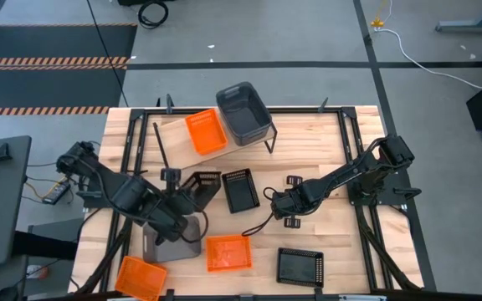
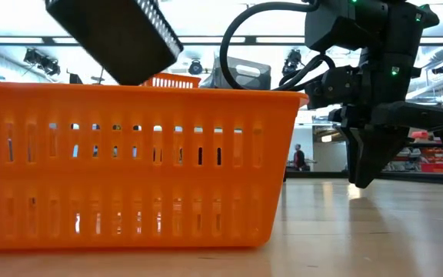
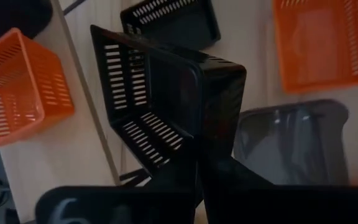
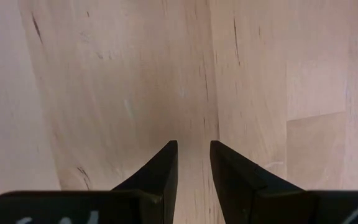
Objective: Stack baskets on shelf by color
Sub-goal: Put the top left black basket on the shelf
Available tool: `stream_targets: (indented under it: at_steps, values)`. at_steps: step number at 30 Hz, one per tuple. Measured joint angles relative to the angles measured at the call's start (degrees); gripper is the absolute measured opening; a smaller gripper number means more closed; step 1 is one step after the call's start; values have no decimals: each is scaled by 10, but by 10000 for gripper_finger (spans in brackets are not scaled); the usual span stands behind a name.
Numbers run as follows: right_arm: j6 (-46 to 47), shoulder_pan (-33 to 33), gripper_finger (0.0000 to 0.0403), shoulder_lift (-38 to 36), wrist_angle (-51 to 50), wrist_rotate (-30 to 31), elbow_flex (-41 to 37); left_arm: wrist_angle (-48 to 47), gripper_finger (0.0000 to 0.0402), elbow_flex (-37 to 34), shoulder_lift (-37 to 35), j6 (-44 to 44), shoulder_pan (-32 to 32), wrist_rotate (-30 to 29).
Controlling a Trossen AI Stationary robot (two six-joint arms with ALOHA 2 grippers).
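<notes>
My left gripper (image 3: 197, 163) is shut on a black slotted basket (image 3: 160, 93), which hangs above the table over a dark-grey bin (image 1: 171, 244). In the low view this black basket (image 2: 118, 35) shows tilted, high at the left. The shelf (image 1: 172, 134) at the far side carries an orange basket (image 1: 205, 132) and a dark-grey bin (image 1: 244, 113), both resting on their bottoms on its plank. Right of centre, my right gripper (image 4: 193, 152) points down at bare wood, its fingers a little apart with nothing between them. My left gripper holds the black basket by the wall nearest the wrist (image 3: 188, 140), coming slanting down from above. The dark fingers blend with the dark plastic, so the kind of hold does not show. The basket hangs clear of the table, tilted, with its opening turned sideways.
On the table lie a second black basket (image 1: 240, 190) at the centre, a third (image 1: 299, 267) near the front right, and two orange baskets (image 1: 228, 252) (image 1: 141, 278) at the front. The nearer orange basket (image 2: 129, 165) fills the low view. Bare wood lies around my right gripper.
</notes>
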Motion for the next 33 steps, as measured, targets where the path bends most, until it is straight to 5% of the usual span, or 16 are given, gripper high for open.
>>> stream_targets:
  at_steps: [9, 16, 33]
  values:
    - [0, 0, 101, 0, 0, 0, 0, 0, 9, 95, 0, 7, 17, -24]
    - [0, 0, 101, 0, 0, 0, 0, 0, 9, 186, -10, 53, 17, -143]
    - [0, 0, 101, 0, 1, 0, 0, 0, 9, 158, -65, 121, 147, -237]
